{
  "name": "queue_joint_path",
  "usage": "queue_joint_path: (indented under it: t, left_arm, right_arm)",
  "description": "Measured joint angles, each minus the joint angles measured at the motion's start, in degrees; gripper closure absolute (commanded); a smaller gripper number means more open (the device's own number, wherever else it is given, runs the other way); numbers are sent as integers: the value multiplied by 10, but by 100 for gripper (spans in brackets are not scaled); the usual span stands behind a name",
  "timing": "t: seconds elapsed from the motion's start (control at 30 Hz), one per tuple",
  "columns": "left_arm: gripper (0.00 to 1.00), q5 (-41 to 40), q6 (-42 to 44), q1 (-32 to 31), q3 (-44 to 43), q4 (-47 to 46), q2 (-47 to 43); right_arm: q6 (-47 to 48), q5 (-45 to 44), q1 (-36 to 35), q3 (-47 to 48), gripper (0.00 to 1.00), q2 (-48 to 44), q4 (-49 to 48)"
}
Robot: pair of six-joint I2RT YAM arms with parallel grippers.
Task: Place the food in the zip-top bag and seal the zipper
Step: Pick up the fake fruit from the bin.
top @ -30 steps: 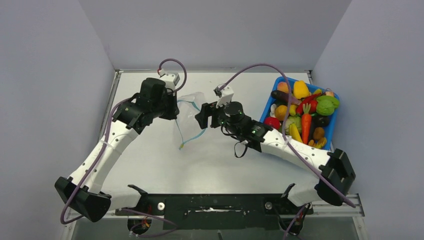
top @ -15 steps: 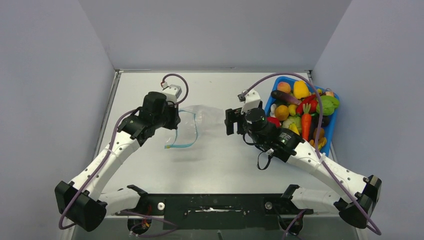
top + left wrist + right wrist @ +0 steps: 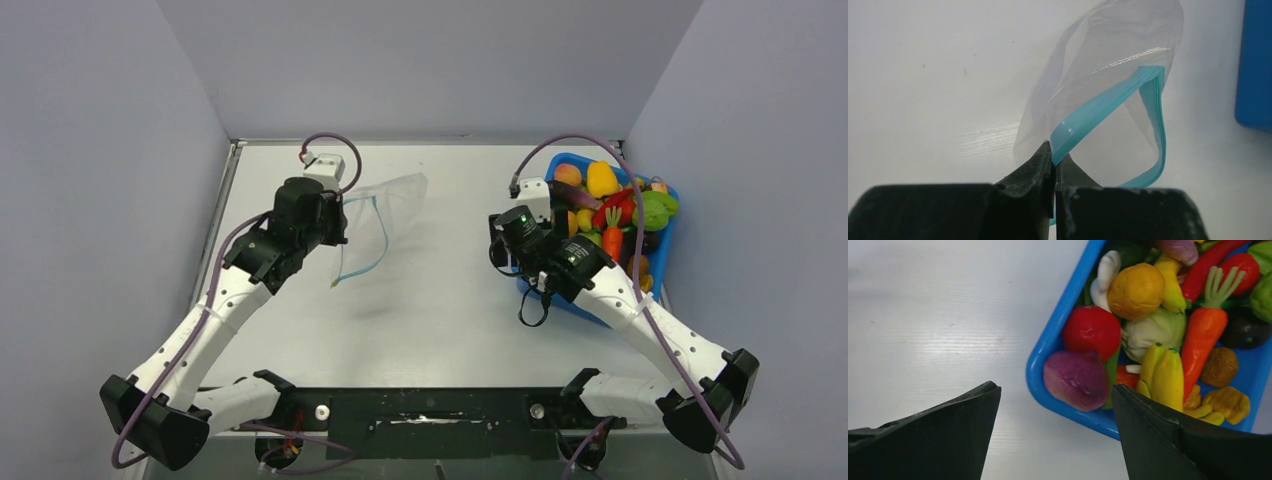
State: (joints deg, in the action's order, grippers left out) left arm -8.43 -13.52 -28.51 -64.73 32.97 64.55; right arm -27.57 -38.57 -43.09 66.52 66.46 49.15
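From above, the left gripper (image 3: 343, 218) holds the zip-top bag (image 3: 396, 198) toward the far left of the tabletop (image 3: 450, 320); the food (image 3: 610, 215) fills a blue bin (image 3: 672, 215) by the right edge. The left wrist view shows those jaws pinched tight on the zipper (image 3: 1103, 100). The right wrist view shows the right gripper (image 3: 1054, 387) spread wide above the bin's corner, gripping nothing.
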Motion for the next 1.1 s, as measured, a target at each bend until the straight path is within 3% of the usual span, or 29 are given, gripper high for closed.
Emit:
queue_joint_path:
  t: [0.1,0.33,0.5,0.6,0.8,1.1]
  left_arm:
    - [100,-44,-12,0,-29,5,0]
    - [100,-150,-25,0,-71,38,1]
    - [100,-172,-29,1,-73,66,3]
    - [100,-164,-34,1,-72,75,7]
    - [100,-126,-54,1,-67,87,28]
    - [100,-78,-72,0,-43,88,36]
  right_arm:
    - [27,14,42,-7,17,-3,-1]
    - [106,135,148,-66,15,-14,-38]
    - [158,206,189,-70,17,-2,-58]
    - [183,238,191,-80,22,19,-62]
    - [217,252,198,-83,45,38,-66]
    - [215,247,196,-83,59,37,-63]
